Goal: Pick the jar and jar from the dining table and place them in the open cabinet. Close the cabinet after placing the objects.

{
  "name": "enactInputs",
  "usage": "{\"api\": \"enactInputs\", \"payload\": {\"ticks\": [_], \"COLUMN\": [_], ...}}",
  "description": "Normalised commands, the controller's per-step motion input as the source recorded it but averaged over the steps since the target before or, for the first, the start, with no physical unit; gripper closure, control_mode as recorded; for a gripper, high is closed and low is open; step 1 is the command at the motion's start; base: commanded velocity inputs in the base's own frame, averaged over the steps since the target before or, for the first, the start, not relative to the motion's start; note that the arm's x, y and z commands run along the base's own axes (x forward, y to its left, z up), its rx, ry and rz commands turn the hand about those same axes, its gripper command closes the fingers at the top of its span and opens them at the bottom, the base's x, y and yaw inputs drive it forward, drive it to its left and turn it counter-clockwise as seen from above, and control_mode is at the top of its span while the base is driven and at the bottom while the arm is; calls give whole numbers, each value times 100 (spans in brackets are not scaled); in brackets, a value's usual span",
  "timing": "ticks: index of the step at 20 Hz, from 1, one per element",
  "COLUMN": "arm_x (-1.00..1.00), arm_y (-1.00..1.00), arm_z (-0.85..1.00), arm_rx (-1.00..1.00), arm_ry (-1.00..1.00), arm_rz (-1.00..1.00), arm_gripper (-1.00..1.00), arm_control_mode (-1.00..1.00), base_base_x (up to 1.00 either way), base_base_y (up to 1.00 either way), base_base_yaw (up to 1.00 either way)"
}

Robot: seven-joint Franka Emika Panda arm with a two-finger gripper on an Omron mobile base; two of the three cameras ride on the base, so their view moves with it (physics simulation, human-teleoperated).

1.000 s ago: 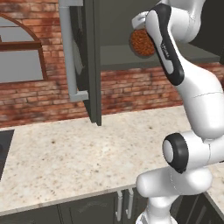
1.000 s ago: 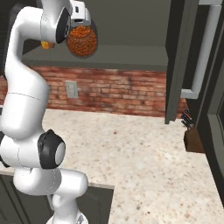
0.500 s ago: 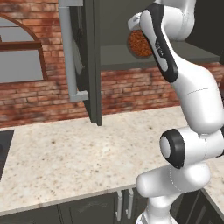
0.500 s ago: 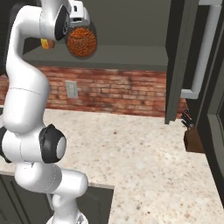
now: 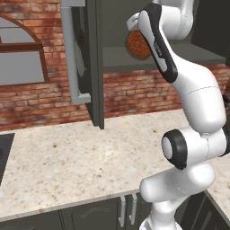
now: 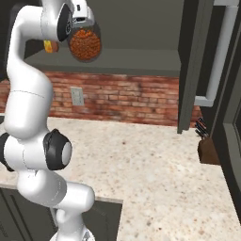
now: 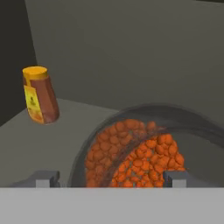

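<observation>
One clear jar (image 6: 85,44) of orange-red granules was present. One brown bottle with an orange cap (image 7: 40,95) stood on the shelf. One open cabinet (image 6: 141,59) was counted, one stone countertop (image 5: 72,157), one knife block (image 6: 206,149), and one wall outlet (image 6: 76,96).

Clear glass jar (image 7: 135,153), matt grey cabinet (image 6: 141,61), speckled stone dining table (image 5: 76,157)

Soft, even rendered light falls on the speckled counter (image 5: 67,157) and brick wall (image 6: 122,99), with no glare and only faint shadows. The cabinet (image 7: 131,52) interior is dim, darkest at its left edge. All views look slightly soft and coarse.
</observation>
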Motion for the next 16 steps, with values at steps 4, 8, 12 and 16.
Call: {"api": "enactInputs", "payload": {"ticks": [4,8,12,16], "arm_x": [28,26,34,51], "arm_y": [8,9,18,25], "arm_z": [-35,-36,-36,-36], "arm_rx": [0,0,0,0], "arm_ry": [-21,-26,-25,-14], "arm_rz": [0,0,0,0], "arm_gripper": [-100,-100,-100,-100], "arm_control_mode": [-100,-100,-100,-100], "base_base_x": [0,0,0,0], "base_base_y": [0,0,0,0], "base_base_yaw": [0,0,0,0]}}
